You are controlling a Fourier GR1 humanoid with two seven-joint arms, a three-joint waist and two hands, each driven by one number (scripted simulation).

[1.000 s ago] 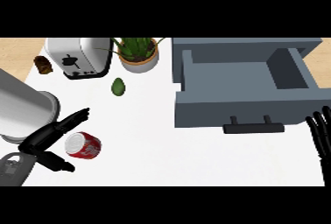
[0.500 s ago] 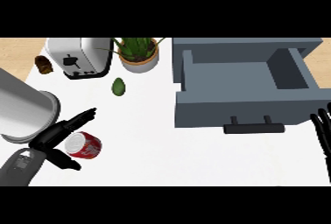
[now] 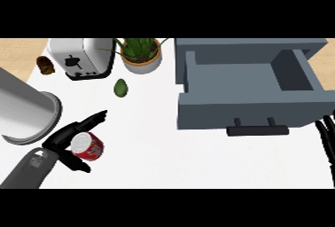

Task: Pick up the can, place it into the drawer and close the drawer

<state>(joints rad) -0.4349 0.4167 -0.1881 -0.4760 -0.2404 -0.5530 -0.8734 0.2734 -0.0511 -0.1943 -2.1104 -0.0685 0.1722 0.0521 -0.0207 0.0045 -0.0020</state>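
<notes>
A red can (image 3: 87, 146) with a pale lid lies on the white counter at the lower left. My left hand (image 3: 60, 138) reaches in from the lower left and brackets it, straight fingers (image 3: 92, 119) above the can and the thumb (image 3: 76, 165) below; whether they touch it is unclear. The grey drawer (image 3: 248, 107) stands pulled open at the upper right, its inside bare and its dark handle (image 3: 257, 130) facing me. Open and resting, my right hand (image 3: 325, 138) shows at the right edge, fingers up, beside the drawer front.
A white toaster (image 3: 82, 57) and a potted plant (image 3: 139, 52) stand at the back left, with a brown item (image 3: 45, 64) beside the toaster. A green avocado (image 3: 121, 87) lies in front of them. The counter's left edge runs close to my forearm.
My left hand has slid rightward, its fingers now reaching further over the can. The can and my right hand have shifted slightly rightward.
</notes>
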